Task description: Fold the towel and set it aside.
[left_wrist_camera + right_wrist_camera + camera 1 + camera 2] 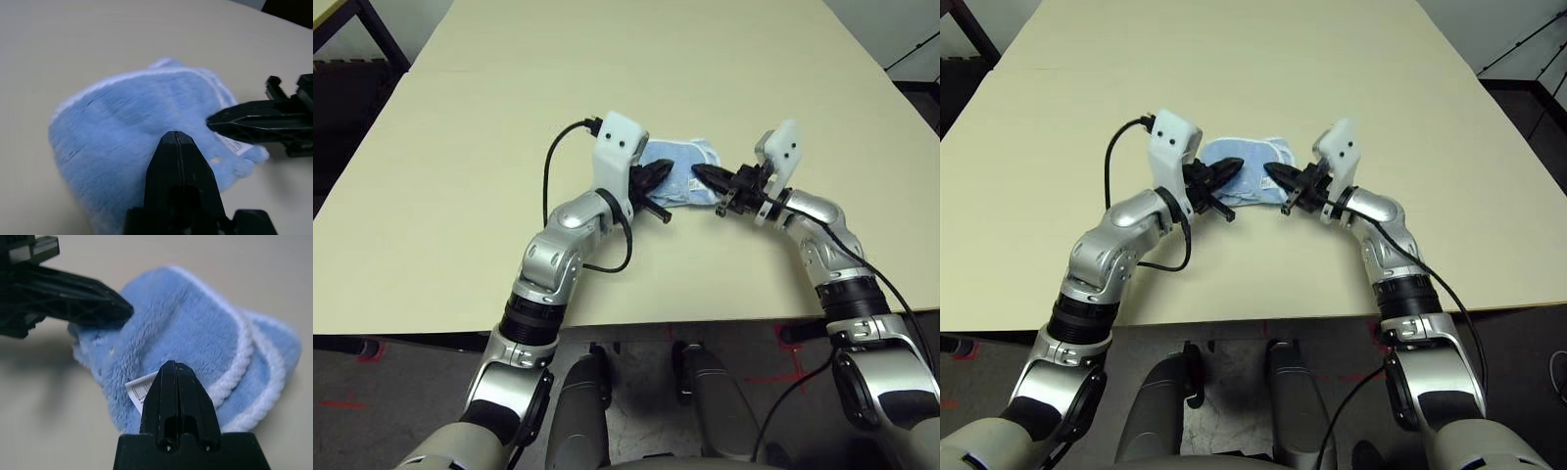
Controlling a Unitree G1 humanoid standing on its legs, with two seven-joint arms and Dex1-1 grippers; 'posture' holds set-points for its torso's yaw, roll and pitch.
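A pale beige counter (460, 196) spans the room (seam running across its far part), above grey floor (391, 392) with red tape marks (342, 403).

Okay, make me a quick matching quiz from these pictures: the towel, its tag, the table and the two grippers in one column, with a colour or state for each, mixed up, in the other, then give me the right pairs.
Things:
1. towel
2. tag
3. table
4. left gripper and right gripper

Colour or state:
A. black, jaws shut, tips at the cloth from opposite sides
B. small, white, with dark print
C. beige, bare surface
D. light blue, folded into a pad, white edging

Pairs: 1-D, 2-B, 3-C, 4-A
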